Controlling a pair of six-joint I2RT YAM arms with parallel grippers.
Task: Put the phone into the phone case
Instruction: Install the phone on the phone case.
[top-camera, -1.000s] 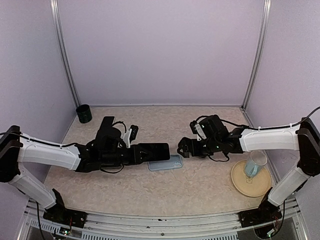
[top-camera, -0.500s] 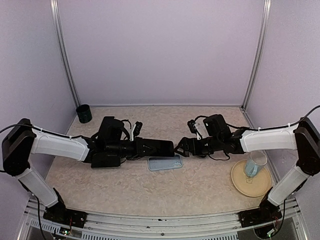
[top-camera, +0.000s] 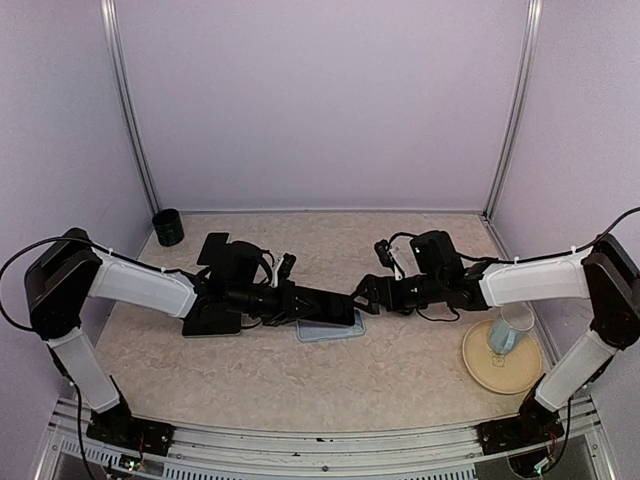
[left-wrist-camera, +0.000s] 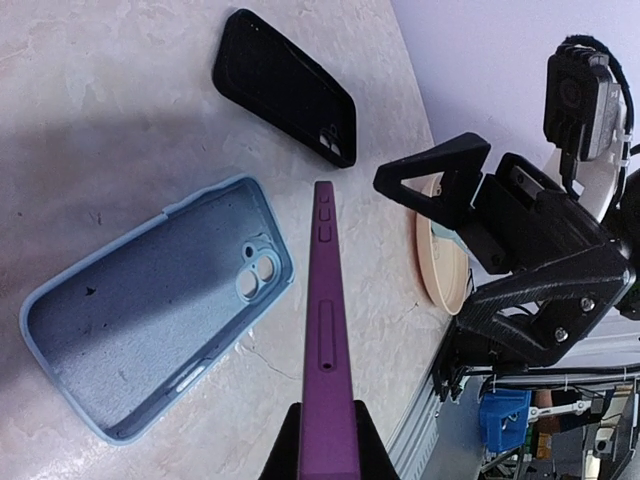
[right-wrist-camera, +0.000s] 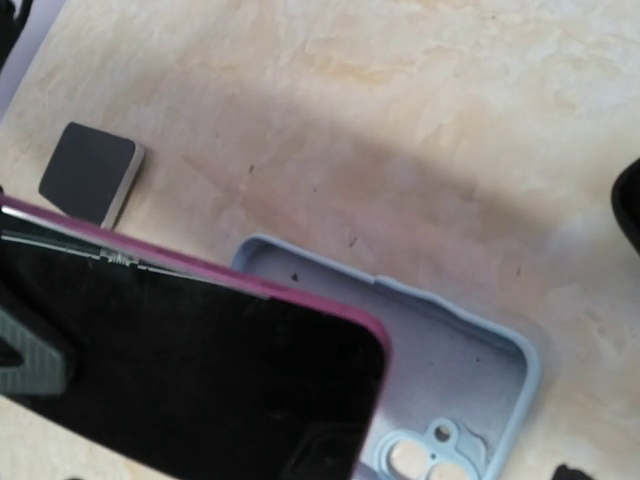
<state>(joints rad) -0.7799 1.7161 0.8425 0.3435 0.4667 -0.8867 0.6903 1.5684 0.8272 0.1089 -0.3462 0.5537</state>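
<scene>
Top view: left fingers (top-camera: 288, 300) clenched on the phone (top-camera: 325, 302), holding it low over the far edge of the blue case (top-camera: 330, 330), which lies flat mid desk (top-camera: 400, 390). Right fingers (top-camera: 363, 292) spread wide and empty, right at the phone's free end; can't tell if they touch it. Plate (top-camera: 485, 375) with a glass (top-camera: 510, 330) on it sits by the right arm, and a black cup (top-camera: 168, 227) stands in the far left corner. Left wrist view: the phone (left-wrist-camera: 325, 320) is edge-on with its purple side and buttons showing, gripped at its near end. The case (left-wrist-camera: 150, 310) is open side up and empty, the phone just beside it, not seated. A black case (left-wrist-camera: 285, 88) lies farther off on the desk. The right fingers (left-wrist-camera: 430, 178) are parted, with a gap to the phone. Right wrist view: the phone's black screen with its purple rim (right-wrist-camera: 200, 370) covers one end of the case (right-wrist-camera: 460, 350); the camera-cutout end is uncovered. A small dark pad (right-wrist-camera: 90, 172) lies on the desk beyond.
</scene>
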